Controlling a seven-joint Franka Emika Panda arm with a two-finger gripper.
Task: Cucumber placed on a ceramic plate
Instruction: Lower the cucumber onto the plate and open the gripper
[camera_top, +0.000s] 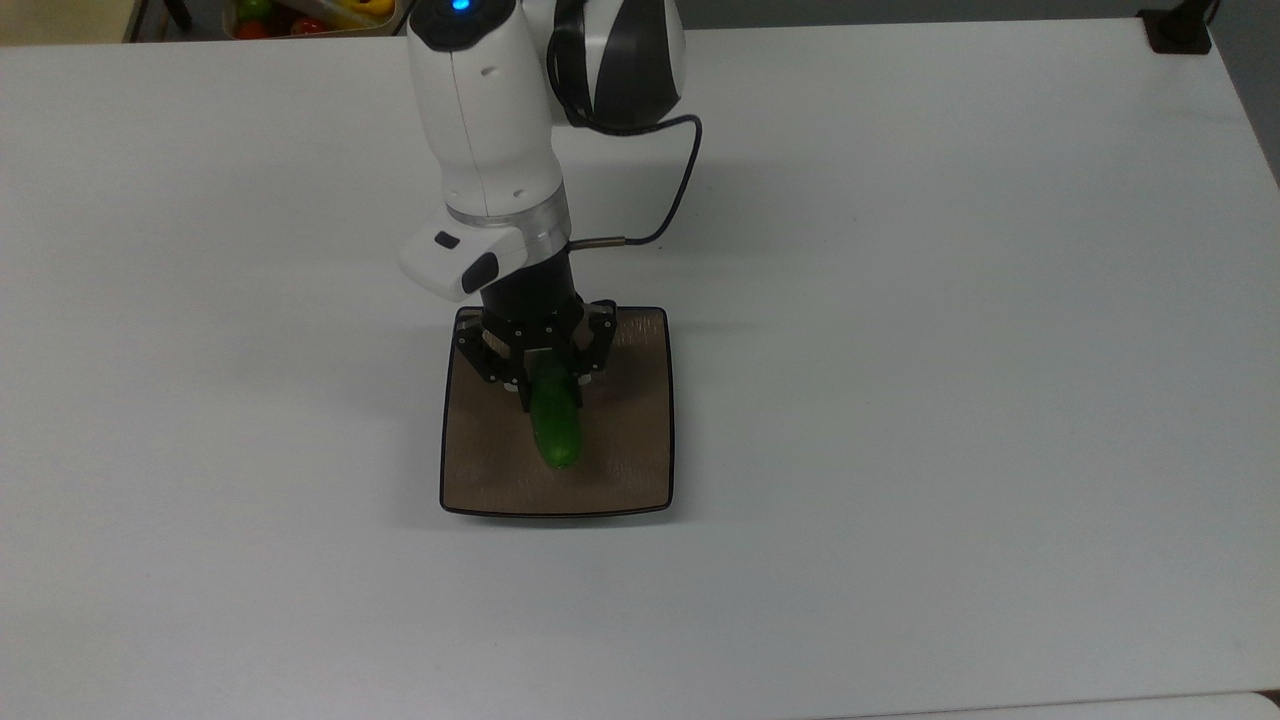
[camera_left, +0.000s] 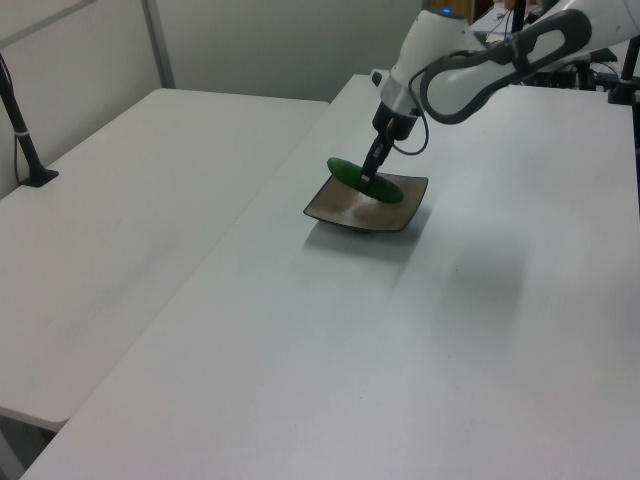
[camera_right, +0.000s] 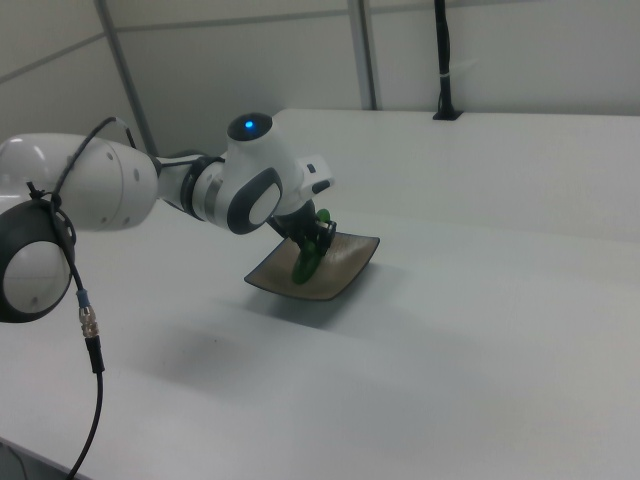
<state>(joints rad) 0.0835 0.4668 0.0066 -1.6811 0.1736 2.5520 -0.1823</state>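
Observation:
The square tan-brown ceramic plate (camera_top: 620, 440) (camera_left: 345, 208) (camera_right: 335, 275) lies in the middle of the white table. Over it hangs the dark-green cucumber (camera_top: 555, 425) (camera_left: 362, 179) (camera_right: 305, 262), held near its middle by my gripper (camera_top: 541, 372) (camera_left: 370, 172) (camera_right: 314, 241), which is shut on it. In the top view the cucumber's near end points toward the plate's near edge. In the left view it hangs tilted over the plate, its left end higher; whether it touches the glaze I cannot tell.
The white table (camera_top: 950, 400) stretches wide around the plate. A second white table (camera_left: 130, 220) stands at the left view's left. A bin of coloured items (camera_top: 300, 15) sits beyond the far edge. A black post base (camera_top: 1178, 30) marks the far right corner.

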